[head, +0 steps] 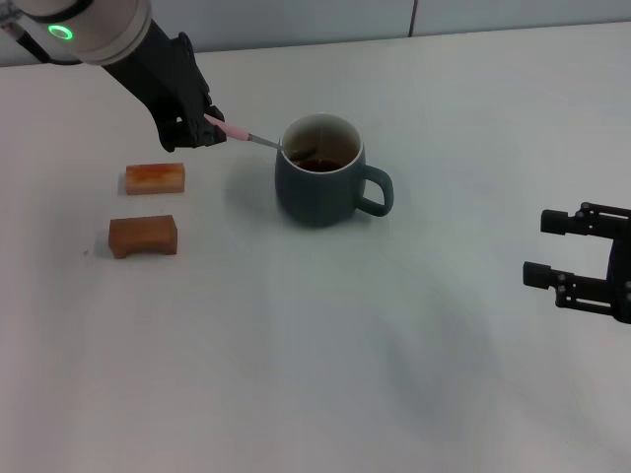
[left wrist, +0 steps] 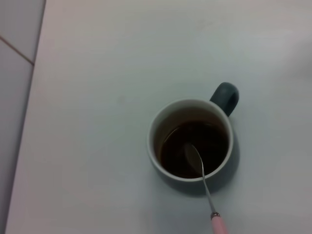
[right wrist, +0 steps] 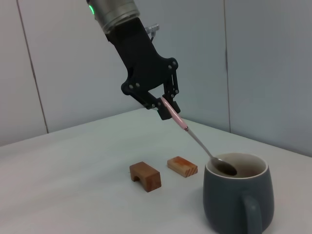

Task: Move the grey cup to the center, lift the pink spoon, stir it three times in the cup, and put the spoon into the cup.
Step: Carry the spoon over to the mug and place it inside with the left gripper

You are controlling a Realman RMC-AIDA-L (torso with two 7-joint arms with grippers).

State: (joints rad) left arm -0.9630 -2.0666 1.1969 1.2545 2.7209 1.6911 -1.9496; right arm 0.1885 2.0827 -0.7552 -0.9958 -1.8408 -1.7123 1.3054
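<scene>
The grey cup [head: 323, 182] stands upright mid-table, handle toward my right side, dark liquid inside. It also shows in the left wrist view [left wrist: 191, 141] and the right wrist view [right wrist: 237, 197]. My left gripper [head: 202, 126] is shut on the pink spoon [head: 235, 130] by its pink handle, to the left of the cup and above the table. The spoon slants down over the rim, its metal bowl [left wrist: 193, 157] inside the cup over the liquid. It shows in the right wrist view [right wrist: 187, 130] too. My right gripper [head: 554, 248] is open and empty at the right edge.
Two small brown wooden blocks lie left of the cup: a flat one [head: 155, 178] and an arched one [head: 143, 236] in front of it. They also show in the right wrist view [right wrist: 145, 176]. A grey wall runs behind the white table [head: 394, 345].
</scene>
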